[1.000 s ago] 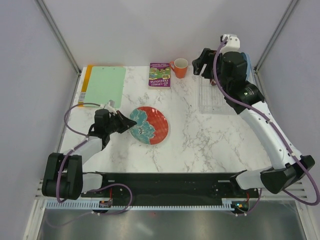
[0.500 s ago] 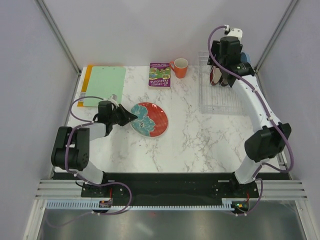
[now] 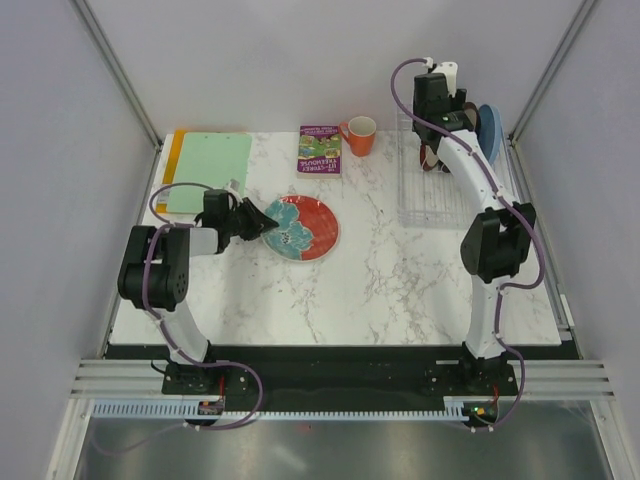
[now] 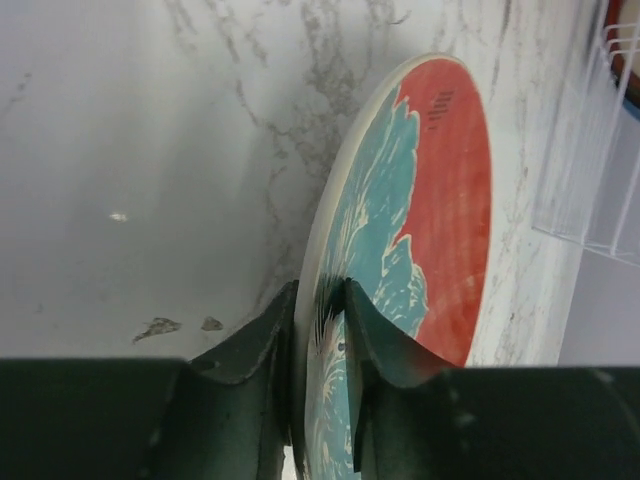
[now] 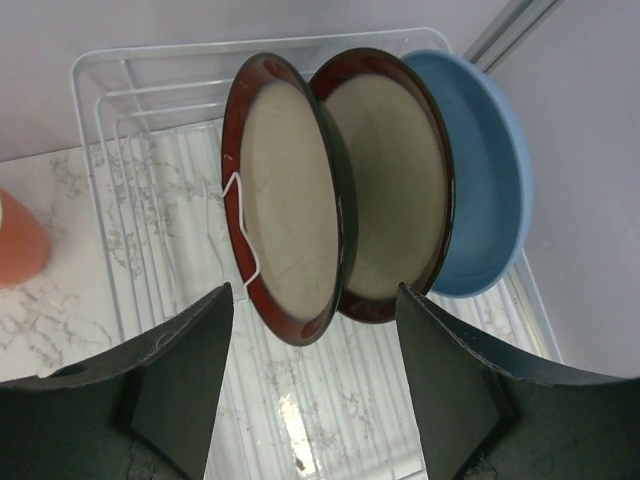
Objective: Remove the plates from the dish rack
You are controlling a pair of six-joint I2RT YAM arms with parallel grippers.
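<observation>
My left gripper (image 3: 262,220) is opening around the left rim of the red-orange plate with the teal flower (image 3: 305,228), which lies flat low on the marble left of centre. In the left wrist view the fingers (image 4: 320,295) stand loosely either side of that plate's (image 4: 440,190) edge. The dish rack (image 3: 432,205) stands at the back right. In it two dark-red-rimmed cream plates (image 5: 285,200) (image 5: 395,180) and a light blue plate (image 5: 490,170) stand on edge. My right gripper (image 5: 312,295) hangs open just above the rack, its fingers either side of the two dark-red plates, touching none.
An orange mug (image 3: 360,134) and a purple book (image 3: 320,149) sit at the back centre. A green clipboard (image 3: 208,170) lies at the back left. The rack's wire wall (image 4: 600,150) shows beyond the flowered plate. Enclosure walls stand close behind the rack.
My right arm has swung back and right until its gripper hangs over the rack's plates. My left gripper has carried the flowered plate slightly toward the back.
</observation>
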